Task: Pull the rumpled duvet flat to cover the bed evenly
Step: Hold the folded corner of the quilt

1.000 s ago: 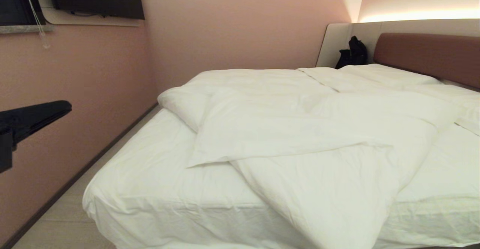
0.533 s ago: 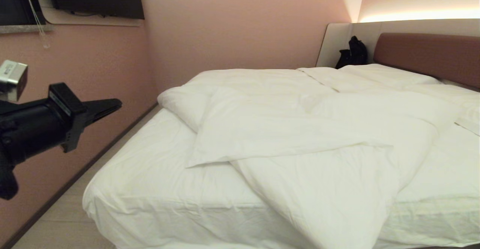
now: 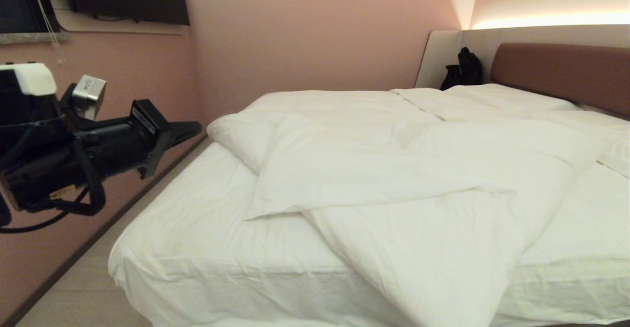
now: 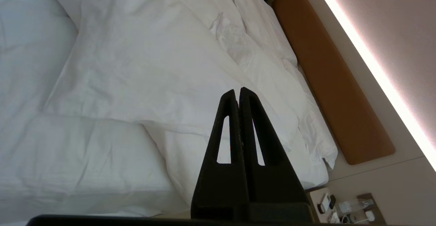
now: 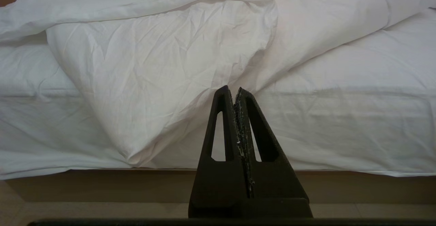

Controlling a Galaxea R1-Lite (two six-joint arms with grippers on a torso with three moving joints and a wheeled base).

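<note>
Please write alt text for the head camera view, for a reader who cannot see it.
A white duvet lies rumpled and folded across a bed with a reddish-brown headboard. The robot's left gripper, shut, reaches in from the left beside a pink wall.

The duvet (image 3: 393,179) lies bunched across the middle of the bed (image 3: 197,263), one corner spilling over the lower edge. My left pincer (image 3: 194,129) hangs at frame left (beside the bed). Pillows (image 3: 512,98) sit upper right.
</note>
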